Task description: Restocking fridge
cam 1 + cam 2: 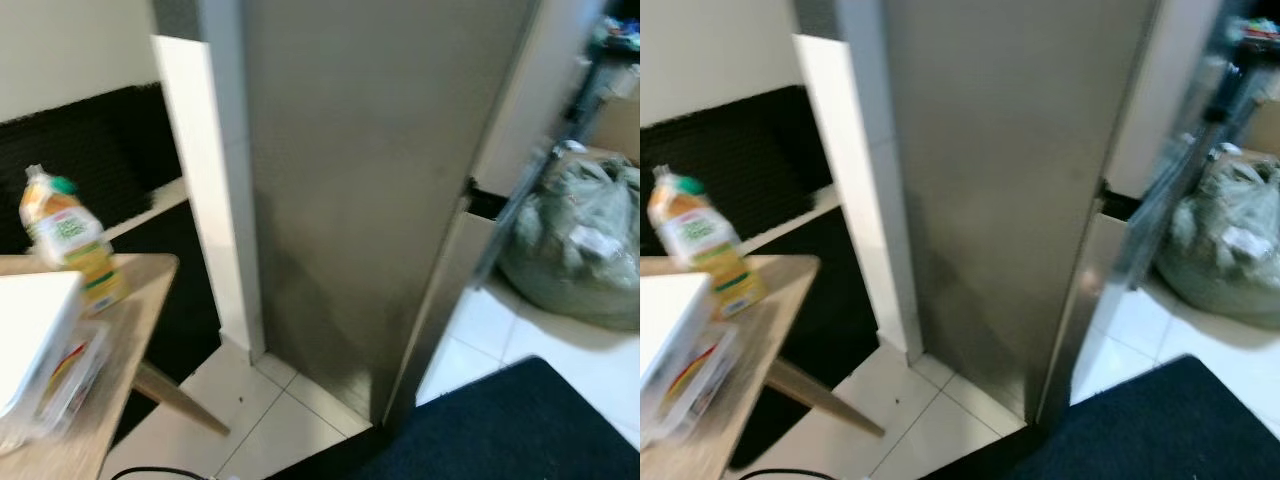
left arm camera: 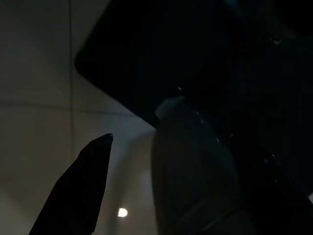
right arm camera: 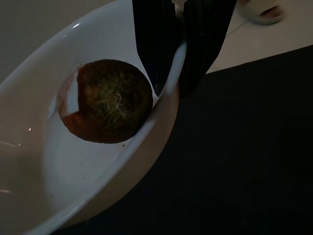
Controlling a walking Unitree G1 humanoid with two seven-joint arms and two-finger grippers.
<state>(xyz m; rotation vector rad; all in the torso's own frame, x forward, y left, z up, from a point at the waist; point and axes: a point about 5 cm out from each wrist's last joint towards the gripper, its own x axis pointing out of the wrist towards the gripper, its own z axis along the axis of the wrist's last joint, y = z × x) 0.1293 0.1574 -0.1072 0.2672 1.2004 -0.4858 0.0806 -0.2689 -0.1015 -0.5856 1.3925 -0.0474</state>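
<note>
White ceramic bowl (image 3: pixel 105 161), stiff, slick and breakable, with a round brownish fruit (image 3: pixel 105 100) loose inside, hangs over the dark mat, the right gripper (image 3: pixel 178 73) clamped on its rim, sensibly; the left gripper's state I cannot tell.

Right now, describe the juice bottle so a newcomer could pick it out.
Left of the tall steel fridge stands a light wooden table. The juice bottle stands upright on its far side, beside a white box: orange liquid, green cap, green-and-white label, the only upright bottle there.
</note>
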